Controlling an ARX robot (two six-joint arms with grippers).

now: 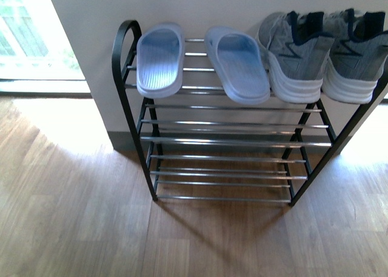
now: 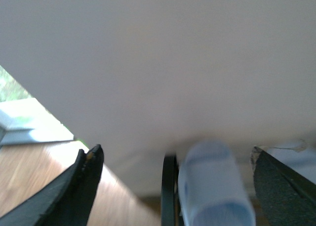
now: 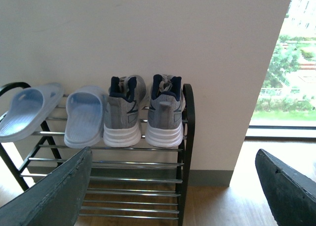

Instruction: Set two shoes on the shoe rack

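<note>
Two grey knit shoes (image 1: 295, 56) (image 1: 357, 56) with navy collars and thick white soles stand side by side, touching, on the top tier of the rack (image 1: 230, 142), at its right end, heels outward. The rack has a black frame and chrome bars.

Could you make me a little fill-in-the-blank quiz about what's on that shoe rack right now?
1. The two grey sneakers stand on the ____ tier of the shoe rack.
2. Beside them lies a pair of light ____ slippers.
3. The sneakers sit at the rack's ____ end in the front view.
4. The three tiers below hold ____ shoes.

Missing words: top; blue; right; no
</note>
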